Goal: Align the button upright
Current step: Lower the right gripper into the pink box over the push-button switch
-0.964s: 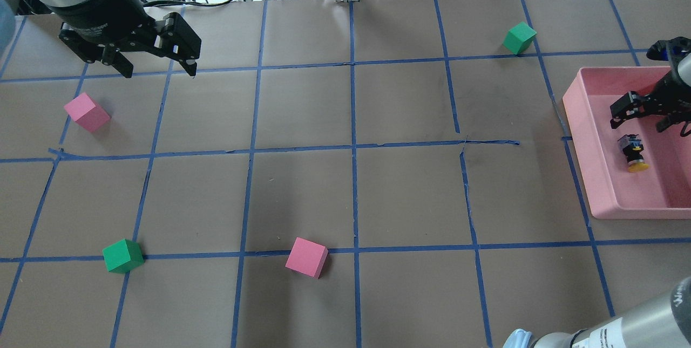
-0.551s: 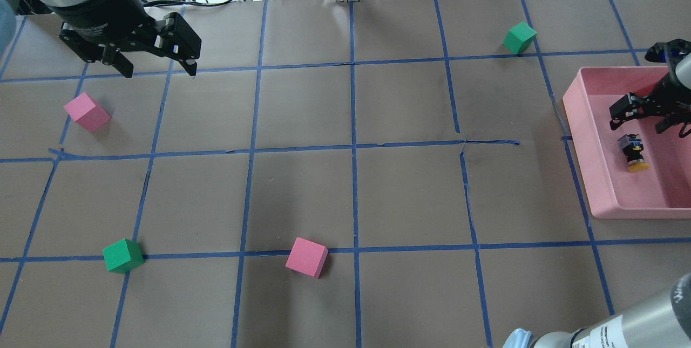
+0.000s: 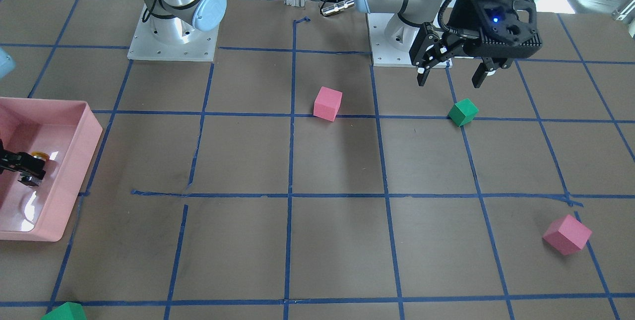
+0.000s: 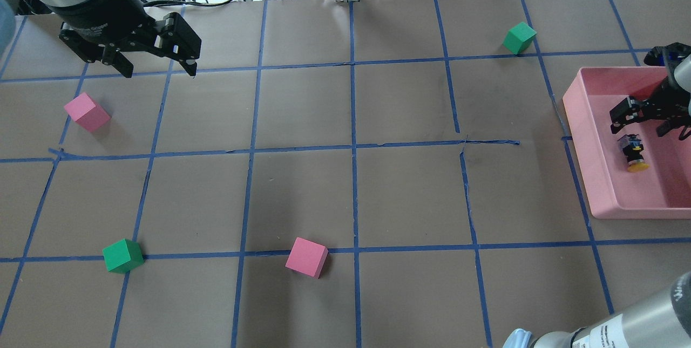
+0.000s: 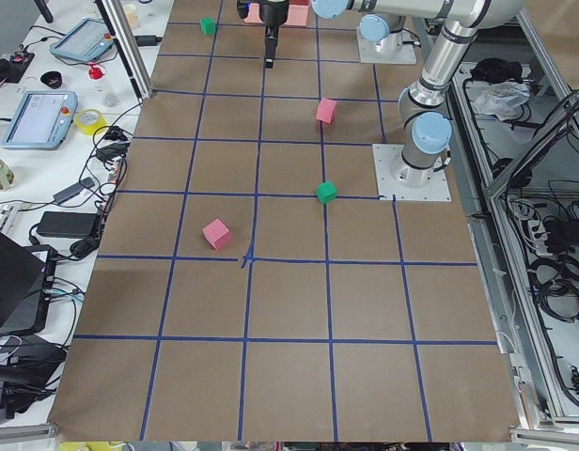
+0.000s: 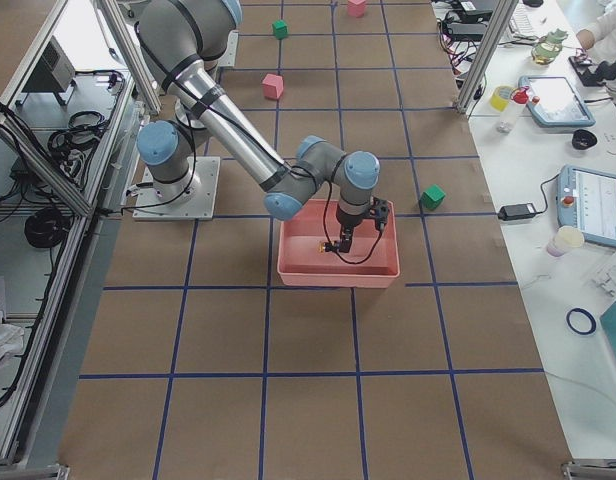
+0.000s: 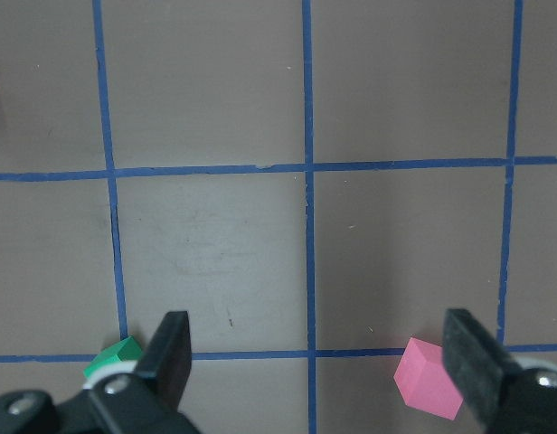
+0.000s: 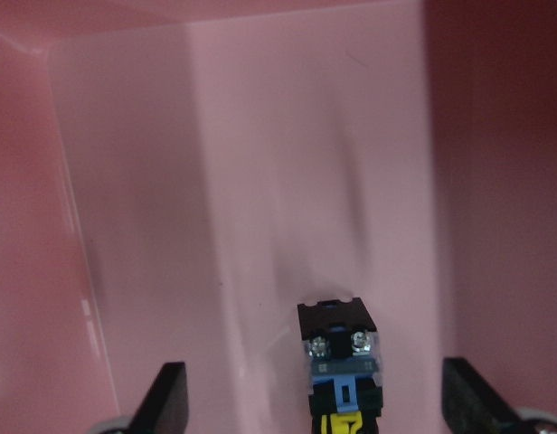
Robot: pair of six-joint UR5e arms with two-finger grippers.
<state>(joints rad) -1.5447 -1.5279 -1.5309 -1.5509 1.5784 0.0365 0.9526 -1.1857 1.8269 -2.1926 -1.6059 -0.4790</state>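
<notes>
The button [image 4: 631, 152] lies on its side in the pink tray [image 4: 596, 175] at the table's right, yellow cap toward the robot. In the right wrist view its black-and-grey body [image 8: 340, 357] lies between the open fingers [image 8: 166, 398]. My right gripper [image 4: 642, 121] hangs open just over the button's body end, holding nothing. It also shows in the front view [image 3: 22, 167] beside the yellow cap [image 3: 38, 155] and in the exterior right view [image 6: 340, 240]. My left gripper [image 4: 159, 72] is open and empty over the far left of the table.
Two pink cubes [image 4: 86, 112] [image 4: 306, 257] and two green cubes [image 4: 122, 256] [image 4: 519, 38] lie spread on the brown, blue-taped table. The tray's walls [image 8: 70, 226] stand well clear of the button. Cables and tools lie beyond the far edge.
My right gripper has moved slightly down toward the button. The button, the tray and the left arm have not moved.
</notes>
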